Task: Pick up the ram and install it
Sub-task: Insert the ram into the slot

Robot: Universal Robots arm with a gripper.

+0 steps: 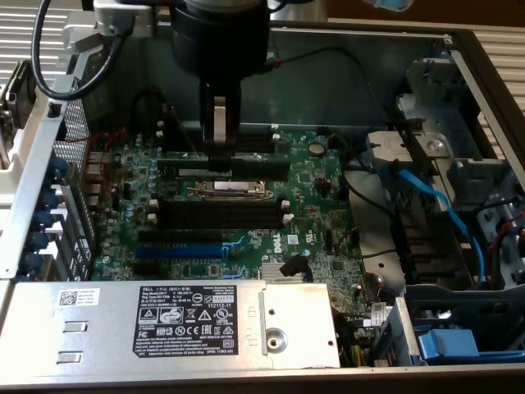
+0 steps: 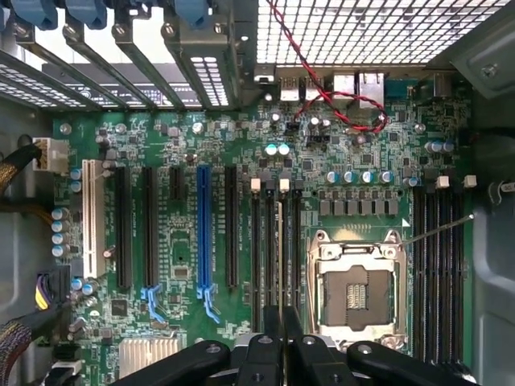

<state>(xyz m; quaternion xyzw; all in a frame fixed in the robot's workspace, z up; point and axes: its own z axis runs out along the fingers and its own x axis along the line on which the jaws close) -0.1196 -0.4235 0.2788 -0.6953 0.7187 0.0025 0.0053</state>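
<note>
1. Step in hand: install. The gripper (image 1: 218, 160) is closed on the ram (image 1: 256, 167) at about mid-length, so pick-up looks done.
2. Exterior view: the ram is level and runs lengthwise along the board (image 1: 123, 246), by the processor socket (image 1: 230, 187). Whether its lower edge has entered a slot, I cannot tell.
3. Wrist view: the ram (image 2: 279, 257) shows edge-on as a thin line running out from between the fingers (image 2: 265, 342). It lies along the group of black memory slots (image 2: 257, 249) between the socket (image 2: 358, 285) and the blue slot (image 2: 203, 233).
4. Judgement: seating calls for the edge square over one slot, end clips (image 2: 256, 185) open, then an even straight press. Clip state is not readable.
5. The wrist view gives line-up with the slots; the exterior view gives the stick's full length and tilt.
</note>
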